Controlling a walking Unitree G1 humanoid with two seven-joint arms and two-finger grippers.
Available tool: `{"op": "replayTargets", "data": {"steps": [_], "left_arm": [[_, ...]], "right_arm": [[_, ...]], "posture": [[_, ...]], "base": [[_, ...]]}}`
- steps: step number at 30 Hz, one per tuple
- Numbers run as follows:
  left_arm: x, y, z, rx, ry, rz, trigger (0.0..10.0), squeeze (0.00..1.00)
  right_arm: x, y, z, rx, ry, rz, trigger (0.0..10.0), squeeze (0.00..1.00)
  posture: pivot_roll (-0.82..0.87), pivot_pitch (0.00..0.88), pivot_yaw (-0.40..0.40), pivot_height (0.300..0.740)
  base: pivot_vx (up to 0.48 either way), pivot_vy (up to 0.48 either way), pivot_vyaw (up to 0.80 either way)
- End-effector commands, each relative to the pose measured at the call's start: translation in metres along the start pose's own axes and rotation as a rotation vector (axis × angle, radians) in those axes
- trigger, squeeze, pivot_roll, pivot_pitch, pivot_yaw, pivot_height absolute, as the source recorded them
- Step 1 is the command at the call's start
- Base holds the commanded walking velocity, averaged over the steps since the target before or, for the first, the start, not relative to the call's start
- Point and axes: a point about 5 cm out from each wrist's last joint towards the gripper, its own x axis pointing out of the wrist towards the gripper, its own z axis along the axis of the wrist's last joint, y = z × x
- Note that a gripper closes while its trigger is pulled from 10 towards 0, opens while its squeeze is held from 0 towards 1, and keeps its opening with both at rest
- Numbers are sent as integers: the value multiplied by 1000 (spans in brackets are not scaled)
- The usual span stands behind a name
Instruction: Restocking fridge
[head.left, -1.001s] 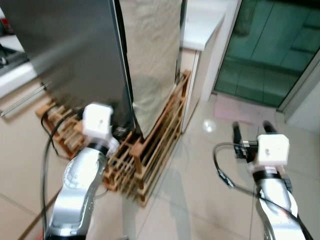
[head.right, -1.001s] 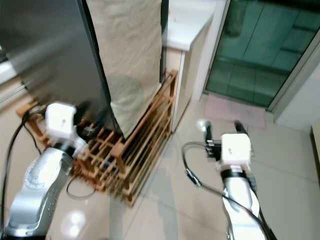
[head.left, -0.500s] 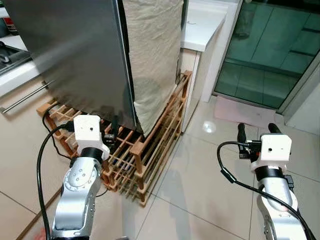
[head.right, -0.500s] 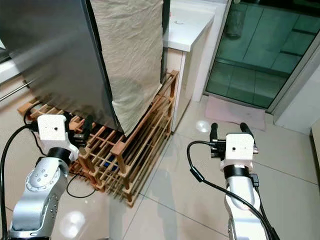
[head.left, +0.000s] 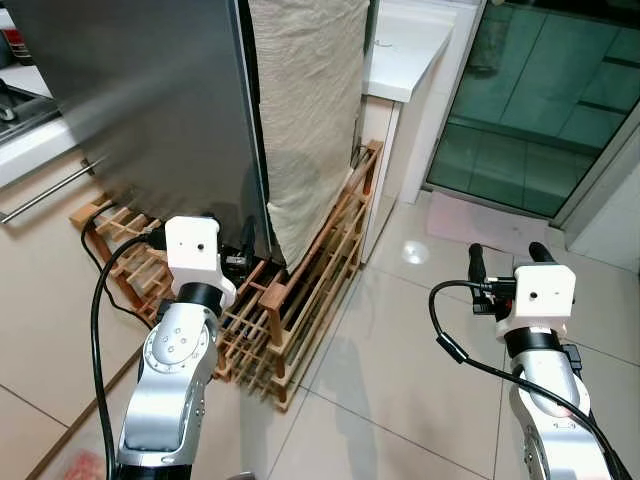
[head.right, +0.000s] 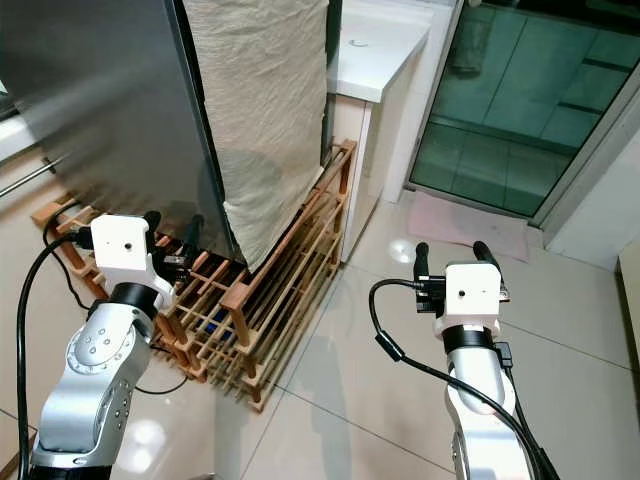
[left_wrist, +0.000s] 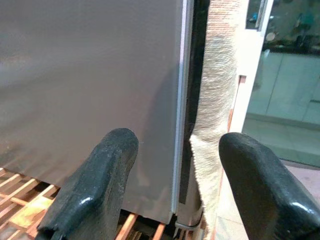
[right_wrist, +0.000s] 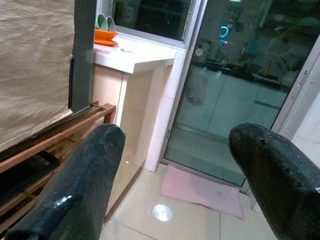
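Note:
The fridge (head.left: 140, 100) stands at the upper left with its grey steel door shut, and a beige cloth (head.left: 305, 110) hangs down its side. My left gripper (head.right: 172, 228) is open and held low in front of the door's lower right corner. In the left wrist view its fingers (left_wrist: 112, 165) straddle the door's edge seam (left_wrist: 182, 100) without touching it. My right gripper (head.left: 507, 255) is open and empty above the tiled floor at the right, pointing toward the counter and the glass door.
A wooden slat rack (head.left: 320, 260) lies under and beside the fridge. Black cables (head.left: 100, 300) run past it. A white counter (head.left: 405, 40) stands behind, with a glass sliding door (head.left: 540, 100) and a pink mat (head.left: 480, 220) to the right. Cabinet handles (head.left: 45, 190) are at the left.
My left arm has shifted a little right, closer to the fridge door's lower corner. The right gripper has hardly moved. The blurred view has sharpened.

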Motion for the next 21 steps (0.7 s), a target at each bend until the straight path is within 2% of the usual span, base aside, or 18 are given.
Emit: {"op": "replayTargets", "data": {"steps": [1,4,15,17,21], "left_arm": [[-1,-3,12,-8,-60,-15,10000,0],[-1,-3,16,-5,-81,-18,10000,0],[1,-4,17,-3,-92,-26,10000,0],[1,-6,18,-7,-98,-32,10000,0],[2,-6,17,-3,-83,-27,10000,0]], "right_arm": [[4,-1,6,-16,-43,12,10000,149],[4,1,8,-21,-53,22,10000,145],[5,2,8,-18,-51,20,10000,145],[6,2,7,-21,-49,21,10000,141],[7,2,7,-23,-51,24,10000,149]], "posture": [[13,0,-24,740],[12,0,-24,740],[11,0,-23,740],[11,0,-23,740],[13,0,-25,740]], "base": [[0,0,0],[178,0,0],[377,294,0],[379,0,0],[0,0,0]]}}
